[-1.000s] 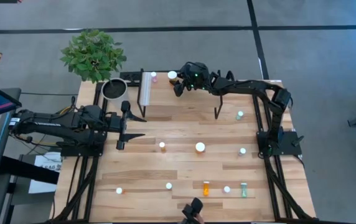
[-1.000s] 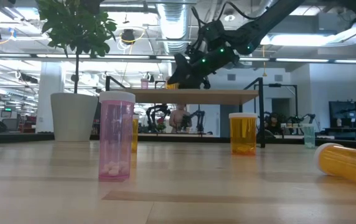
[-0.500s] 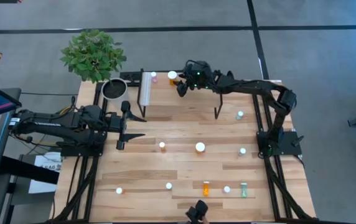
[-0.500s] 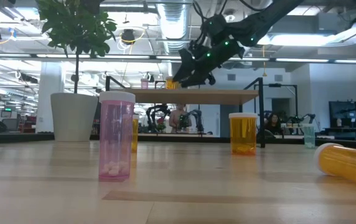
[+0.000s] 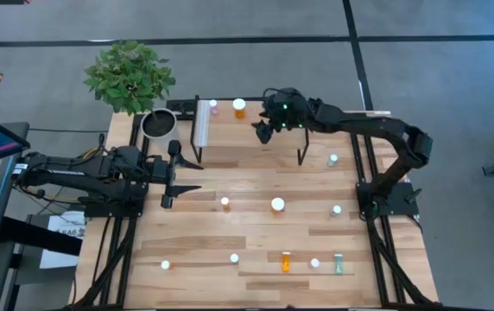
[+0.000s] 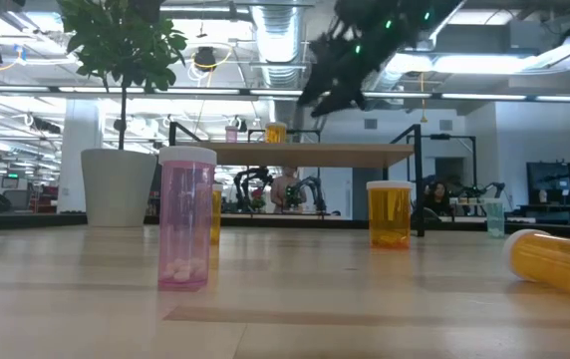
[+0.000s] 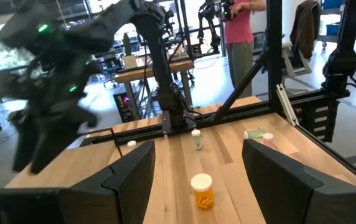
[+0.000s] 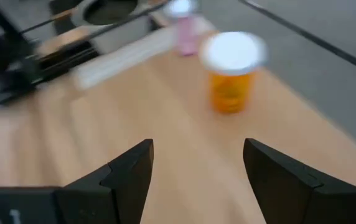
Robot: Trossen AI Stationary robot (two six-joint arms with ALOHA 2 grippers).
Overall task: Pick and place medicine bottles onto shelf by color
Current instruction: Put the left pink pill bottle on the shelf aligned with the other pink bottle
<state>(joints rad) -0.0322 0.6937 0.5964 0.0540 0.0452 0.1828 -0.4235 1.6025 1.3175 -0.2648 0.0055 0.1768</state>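
Medicine bottles stand scattered over the table (image 5: pixel 256 173); one large orange bottle (image 5: pixel 239 107) and a small pink bottle (image 5: pixel 213 105) stand upright on the shelf (image 5: pixel 230 130), near its white strip (image 5: pixel 202 123). Above the shelf, just beside the orange bottle, the right gripper (image 5: pixel 264 128) hangs with fingers spread and empty. At the table's left edge waits the left gripper (image 5: pixel 178 173), fingers also spread, holding nothing.
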